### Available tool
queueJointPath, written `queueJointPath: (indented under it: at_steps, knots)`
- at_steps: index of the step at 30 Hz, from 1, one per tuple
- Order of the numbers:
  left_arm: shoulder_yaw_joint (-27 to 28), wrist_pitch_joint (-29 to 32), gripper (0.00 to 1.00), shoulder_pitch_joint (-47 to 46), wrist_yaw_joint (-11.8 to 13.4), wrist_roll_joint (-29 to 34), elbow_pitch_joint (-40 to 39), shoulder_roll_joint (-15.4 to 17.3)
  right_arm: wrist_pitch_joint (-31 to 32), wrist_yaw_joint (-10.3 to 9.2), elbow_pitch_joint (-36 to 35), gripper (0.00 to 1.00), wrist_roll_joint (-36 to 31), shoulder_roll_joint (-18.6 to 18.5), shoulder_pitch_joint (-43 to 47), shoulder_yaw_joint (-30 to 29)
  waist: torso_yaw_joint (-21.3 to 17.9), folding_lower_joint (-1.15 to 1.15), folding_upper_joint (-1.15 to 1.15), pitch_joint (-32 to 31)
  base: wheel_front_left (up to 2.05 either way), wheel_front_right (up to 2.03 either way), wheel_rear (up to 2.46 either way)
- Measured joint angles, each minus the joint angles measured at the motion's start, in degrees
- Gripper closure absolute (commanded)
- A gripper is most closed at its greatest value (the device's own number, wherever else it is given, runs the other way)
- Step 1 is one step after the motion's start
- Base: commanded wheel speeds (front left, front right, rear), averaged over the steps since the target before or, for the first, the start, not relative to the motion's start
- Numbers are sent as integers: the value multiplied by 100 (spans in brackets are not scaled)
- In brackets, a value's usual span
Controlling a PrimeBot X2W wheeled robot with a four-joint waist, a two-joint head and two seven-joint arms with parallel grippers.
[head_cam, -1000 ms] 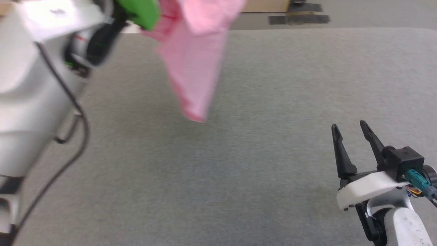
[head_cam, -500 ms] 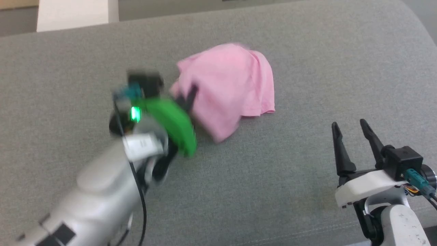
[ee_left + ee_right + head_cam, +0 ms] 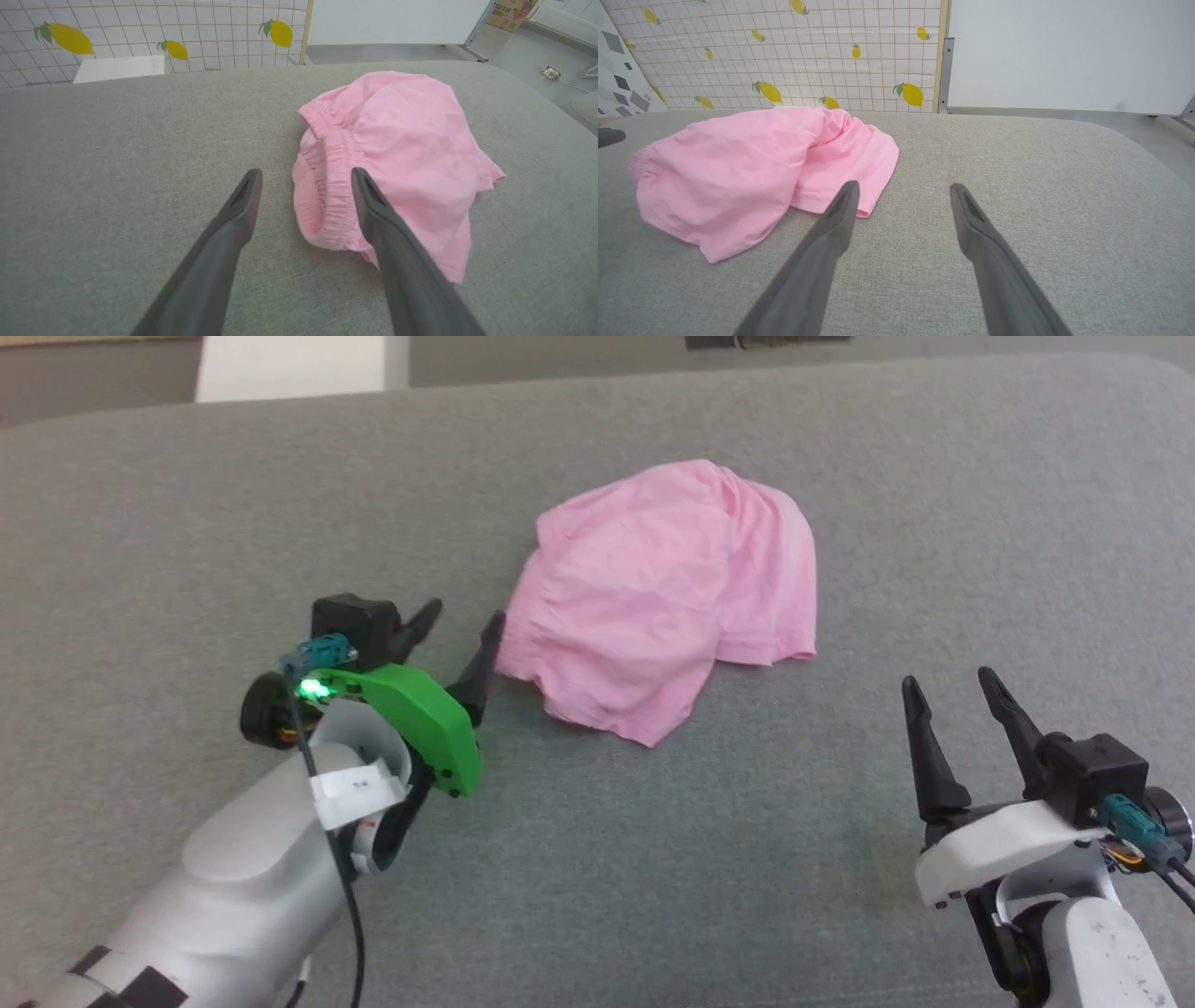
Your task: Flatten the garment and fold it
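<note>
Pink wrinkled garment (image 3: pixel 667 597), gathered waistband (image 3: pixel 332 158), grey woven cushion (image 3: pixel 187 523)

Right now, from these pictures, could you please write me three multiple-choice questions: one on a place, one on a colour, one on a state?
1. Where do the pink shorts lie?
A. On the floor
B. On the grey cushion, close to the left tool
C. In a basket

2. What colour is the cover behind the left tool's fingers?
A. Red
B. Green
C. Yellow

3. How does the left tool stand?
A. Open, gripping nothing
B. Shut on the shorts
C. Shut on nothing

Answers:
1 B: the head view shows the shorts on the cushion, right by the fingertips.
2 B: the cover is bright green in the head view.
3 A: the two fingers stand wide apart in the left wrist view.
</note>
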Motion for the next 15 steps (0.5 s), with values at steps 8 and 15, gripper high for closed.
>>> queueJointPath:
  at_steps: [8, 15]
  knots:
    - [183, -352, 0, 109, 442, 693, -657, 511, 158, 0, -70, 0, -43, 1, 299, -129, 361, 0, 0, -497, 0, 0, 0]
    - [590, -393, 0, 1016, 1024, 1550, -1621, 862, 208, 0, -154, 0, -43, 2, 617, -183, 694, 0, 0, -853, 0, 0, 0]
